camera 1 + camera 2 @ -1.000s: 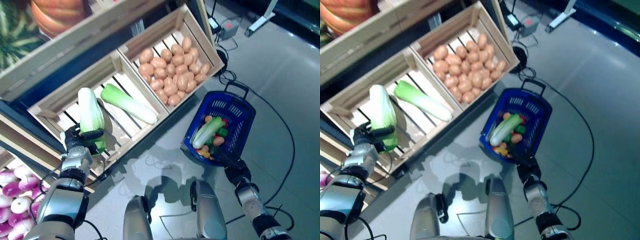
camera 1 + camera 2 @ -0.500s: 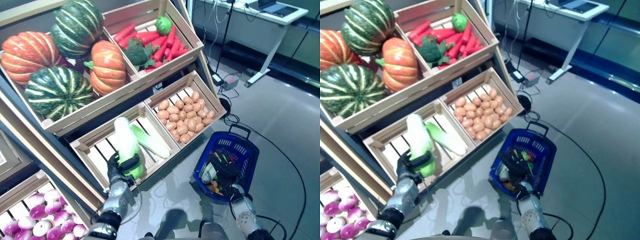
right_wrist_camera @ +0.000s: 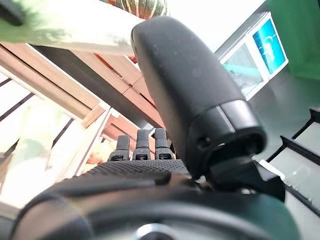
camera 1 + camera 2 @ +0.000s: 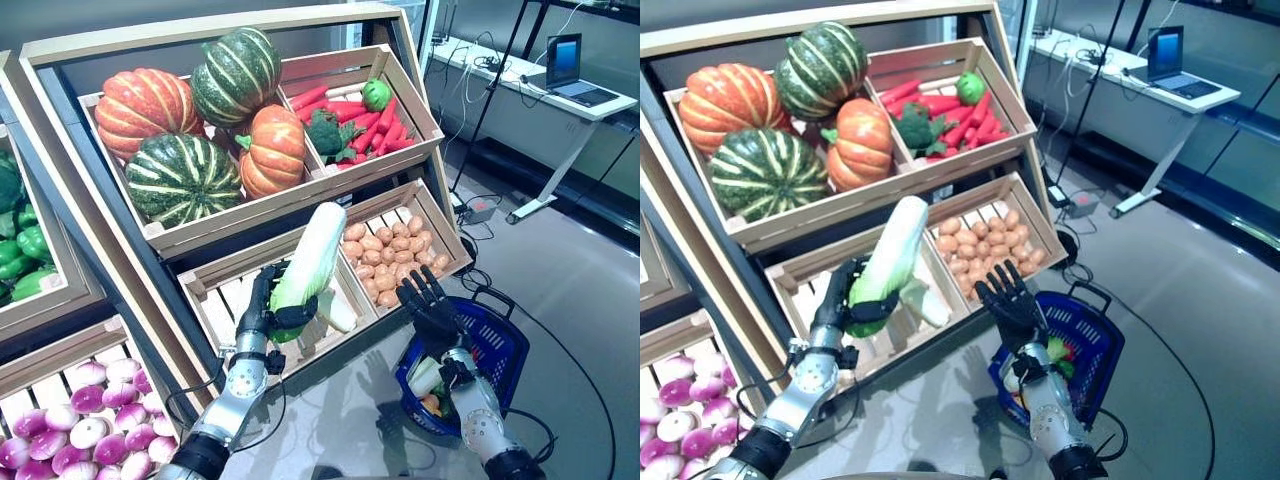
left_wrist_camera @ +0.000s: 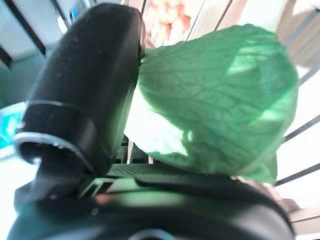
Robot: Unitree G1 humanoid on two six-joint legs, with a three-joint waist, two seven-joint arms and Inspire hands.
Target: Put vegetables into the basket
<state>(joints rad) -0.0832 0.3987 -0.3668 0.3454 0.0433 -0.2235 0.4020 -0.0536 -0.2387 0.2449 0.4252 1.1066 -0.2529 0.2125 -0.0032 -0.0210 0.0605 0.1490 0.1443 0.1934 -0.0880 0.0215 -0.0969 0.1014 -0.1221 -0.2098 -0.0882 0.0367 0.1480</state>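
A long napa cabbage (image 4: pixel 312 252), white with a green leafy end, is held up in front of the lower crates, tilted up and to the right. My left hand (image 4: pixel 262 312) is shut on its green lower end; the left wrist view shows the leaf (image 5: pixel 215 100) pressed against the thumb (image 5: pixel 85 85). A blue plastic basket (image 4: pixel 497 347) stands on the floor at the right, with another cabbage and small vegetables (image 4: pixel 427 382) inside. Over the basket's near-left edge my right hand (image 4: pixel 428 303) is raised, open and holding nothing, its fingers (image 3: pixel 142 145) straight.
A second cabbage (image 4: pixel 927 302) lies in the slatted crate (image 4: pixel 212 300) behind the held one. A potato crate (image 4: pixel 395 250) is beside it. Above are pumpkins (image 4: pixel 185 175) and a carrot and broccoli crate (image 4: pixel 350 115). Purple-white bulbs (image 4: pixel 70 430) lie lower left; a desk with a laptop (image 4: pixel 565 60) stands far right.
The camera has tilted up, showing the whole stand. My left hand has lifted the cabbage out of the crate and swung it rightward. My right hand has risen from the basket's rim, fingers straightened.
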